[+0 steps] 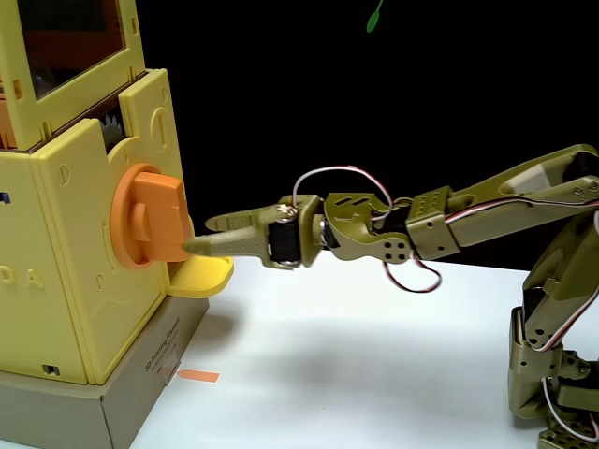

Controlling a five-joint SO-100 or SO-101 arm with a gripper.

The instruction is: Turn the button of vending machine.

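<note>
Plainly, the vending machine is seen at the left of the fixed view — a tall, boxy yellow toy with an orange-tinted window panel at its top. It is set on a brown cardboard box, beside which a small orange strip is laid on the white table. The button, a large orange disc with a thick raised bar across it, is mounted on the machine's right-facing side, about halfway up the visible body. Just below it a small yellow tray is seen jutting out over the table.

The olive-green arm is stretched in from the right, nearly level, with red and white wires looped over the wrist. The gripper is pointed at the button — its fingers are parted, one tip shown at about the bar's mid-height and the other lower, near the bar's lower right corner. The lower fingertip is seen touching or almost touching the bar; which of the two cannot be told from this angle. Nothing is clasped between the fingers, and the claw is held loose rather than clenched.
</note>
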